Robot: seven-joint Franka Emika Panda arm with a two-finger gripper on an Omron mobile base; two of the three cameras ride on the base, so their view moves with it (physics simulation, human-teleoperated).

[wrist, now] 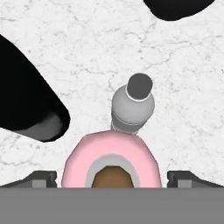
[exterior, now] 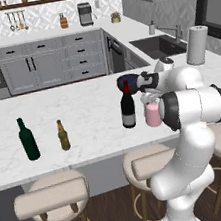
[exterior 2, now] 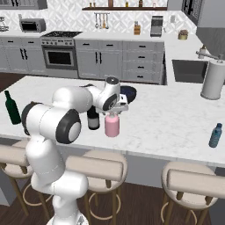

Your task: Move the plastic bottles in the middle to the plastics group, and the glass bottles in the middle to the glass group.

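Hovering directly over the squat pink glass bottle (wrist: 111, 157), with the two-finger gripper (wrist: 111, 177) spread wide, one dark fingertip (wrist: 41, 178) on either side of the pink shoulders and neither touching. Standing upright on the white marble island counter (exterior: 78, 117), near its front edge, just beside the tall dark wine bottle (exterior: 127, 107) with red cap and pale label. Seen from the hand camera, a small clear colourless plastic bottle (wrist: 133, 105) with a dark cap just beyond the pink one. Farther along the counter, well apart from these, a tall slim dark-green wine bottle (exterior: 28, 139) and a small amber-brown beer bottle (exterior: 63, 135) standing near each other. At the opposite end, a small blue bottle (exterior 2: 215, 135).
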